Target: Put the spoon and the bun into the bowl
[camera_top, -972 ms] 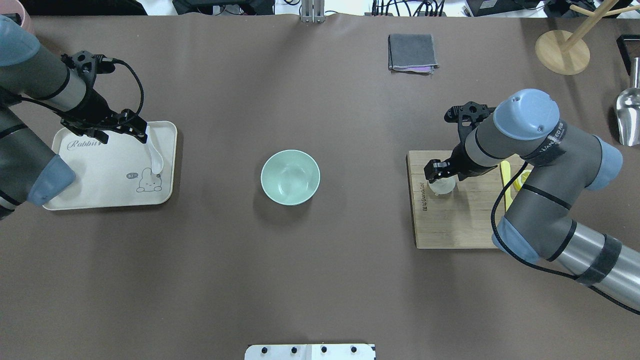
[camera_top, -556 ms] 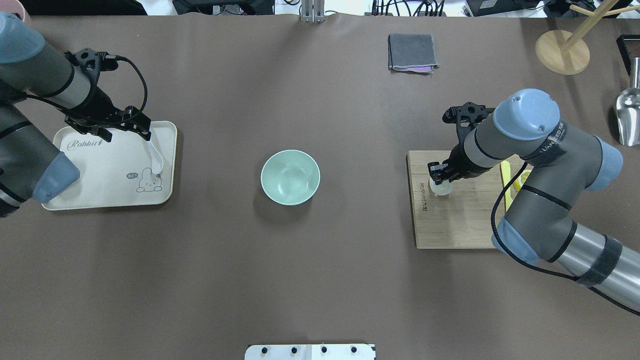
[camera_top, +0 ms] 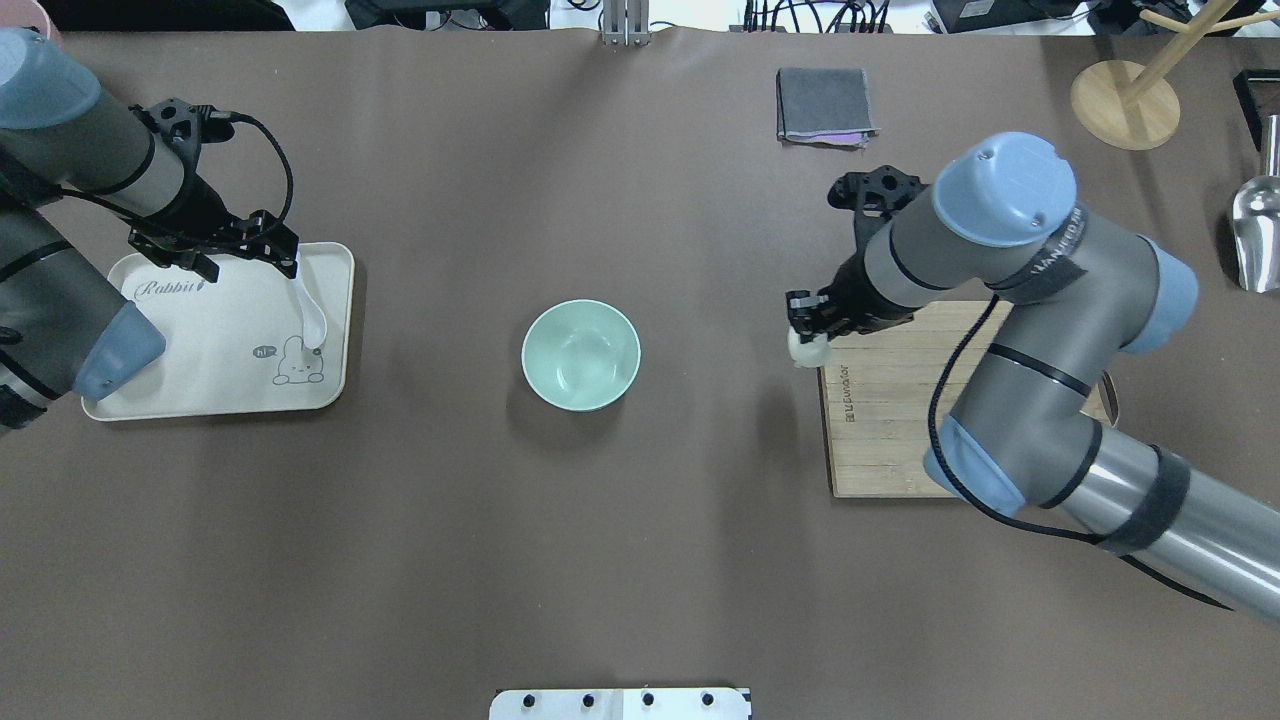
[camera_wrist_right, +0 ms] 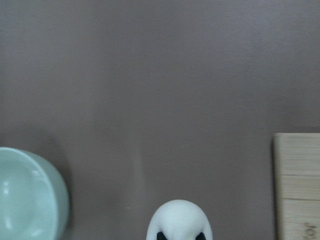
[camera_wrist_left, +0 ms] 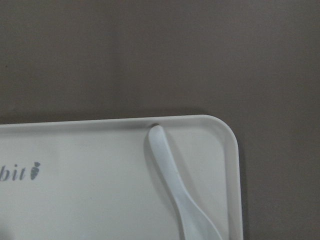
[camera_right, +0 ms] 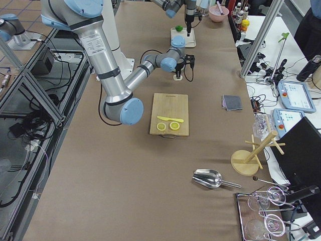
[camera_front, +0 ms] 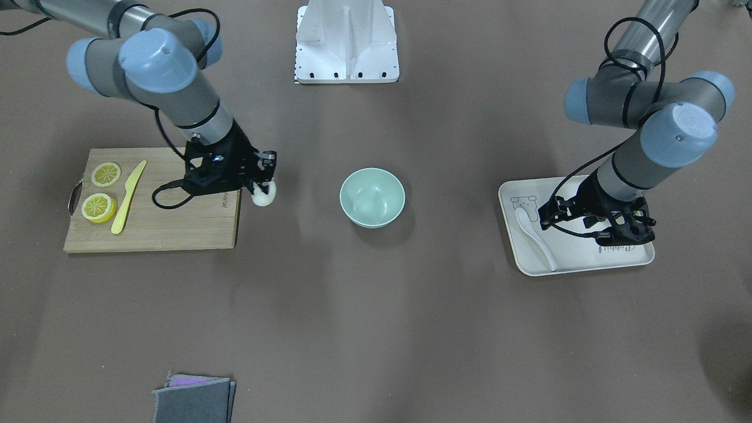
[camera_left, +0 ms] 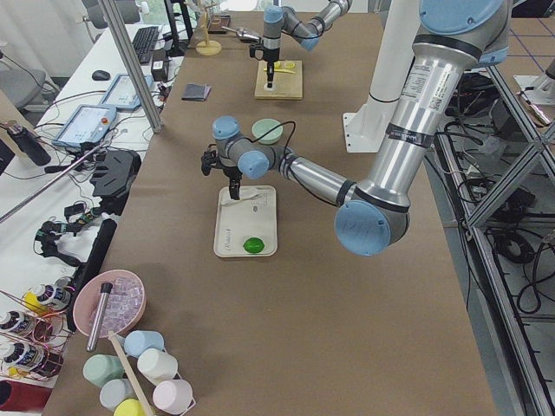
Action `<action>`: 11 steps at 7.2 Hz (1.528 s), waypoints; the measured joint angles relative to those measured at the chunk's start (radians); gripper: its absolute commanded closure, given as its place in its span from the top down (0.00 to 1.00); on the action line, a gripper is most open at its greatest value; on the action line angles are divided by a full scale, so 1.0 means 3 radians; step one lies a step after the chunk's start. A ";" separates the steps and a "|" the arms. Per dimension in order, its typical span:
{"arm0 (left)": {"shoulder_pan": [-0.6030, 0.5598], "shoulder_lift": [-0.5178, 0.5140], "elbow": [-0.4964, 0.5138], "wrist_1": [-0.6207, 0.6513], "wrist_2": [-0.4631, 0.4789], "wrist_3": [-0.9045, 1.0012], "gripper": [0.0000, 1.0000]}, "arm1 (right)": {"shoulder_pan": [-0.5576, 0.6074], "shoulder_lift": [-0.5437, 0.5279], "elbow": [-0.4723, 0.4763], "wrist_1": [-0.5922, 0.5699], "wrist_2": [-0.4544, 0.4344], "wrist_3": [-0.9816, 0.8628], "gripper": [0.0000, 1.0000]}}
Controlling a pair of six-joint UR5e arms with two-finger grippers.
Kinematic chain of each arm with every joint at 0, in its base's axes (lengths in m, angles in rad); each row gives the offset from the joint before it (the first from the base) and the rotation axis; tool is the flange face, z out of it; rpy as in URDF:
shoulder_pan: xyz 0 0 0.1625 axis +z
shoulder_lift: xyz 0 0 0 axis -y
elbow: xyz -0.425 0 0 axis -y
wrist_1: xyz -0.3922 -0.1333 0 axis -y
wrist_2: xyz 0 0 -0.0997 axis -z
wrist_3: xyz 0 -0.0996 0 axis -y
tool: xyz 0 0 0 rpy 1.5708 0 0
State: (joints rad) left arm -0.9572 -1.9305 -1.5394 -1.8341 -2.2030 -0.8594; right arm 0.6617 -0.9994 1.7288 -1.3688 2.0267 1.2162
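Note:
The white bun [camera_top: 806, 348] is in my right gripper [camera_top: 806, 335], which is shut on it and holds it above the table just past the cutting board's left edge. The bun also shows in the front view [camera_front: 263, 195] and at the bottom of the right wrist view [camera_wrist_right: 179, 220]. The mint-green bowl [camera_top: 580, 354] stands empty at mid-table, to the bun's left. The white spoon [camera_top: 312, 318] lies along the right side of the beige tray [camera_top: 200, 385]. My left gripper [camera_top: 240, 255] hangs open above the tray's far edge, near the spoon's handle end [camera_wrist_left: 156, 131].
The wooden cutting board [camera_front: 176, 226] holds two lemon slices [camera_front: 106, 174] and a yellow knife [camera_front: 129, 197]. A grey cloth [camera_top: 825, 103], a wooden stand [camera_top: 1125, 100] and a metal scoop [camera_top: 1258, 235] lie at the far right. A green lime [camera_left: 252, 245] sits on the tray.
My right gripper shut on the bun, lifted it and carried it left off the cutting board toward the bowl. My left gripper shifted slightly toward the tray's far edge.

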 measured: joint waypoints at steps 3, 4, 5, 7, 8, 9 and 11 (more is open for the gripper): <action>0.0000 -0.0062 0.0120 0.0001 0.0025 -0.0018 0.97 | -0.0354 0.0748 -0.0502 -0.0039 -0.0480 0.0545 0.10; 0.0000 -0.0066 0.0125 0.0003 0.0026 -0.0034 0.97 | -0.0417 0.0900 -0.0686 -0.0010 -0.0611 0.0594 0.81; 0.0000 -0.0068 0.0128 0.0002 0.0026 -0.0064 0.97 | -0.0460 0.0984 -0.0818 0.0056 -0.0703 0.0646 0.99; 0.0004 -0.0071 0.0149 -0.0001 0.0026 -0.0111 0.97 | -0.0501 0.1026 -0.0920 0.0159 -0.0763 0.0820 1.00; 0.0006 -0.0071 0.0156 -0.0014 0.0026 -0.0132 0.96 | -0.0504 0.1016 -0.0903 0.0171 -0.0760 0.0852 1.00; 0.0015 -0.0068 0.0167 -0.0045 0.0026 -0.0156 0.88 | -0.0501 0.0972 -0.0821 0.0166 -0.0744 0.0860 1.00; 0.0042 -0.0089 0.0223 -0.0087 0.0026 -0.0185 0.74 | -0.0429 0.0704 -0.0497 0.0152 -0.0646 0.0816 1.00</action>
State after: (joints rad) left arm -0.9445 -1.9571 -1.4725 -1.8603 -2.1951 -0.9149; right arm 0.5329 -0.7882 1.5798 -1.3231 1.8329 1.4608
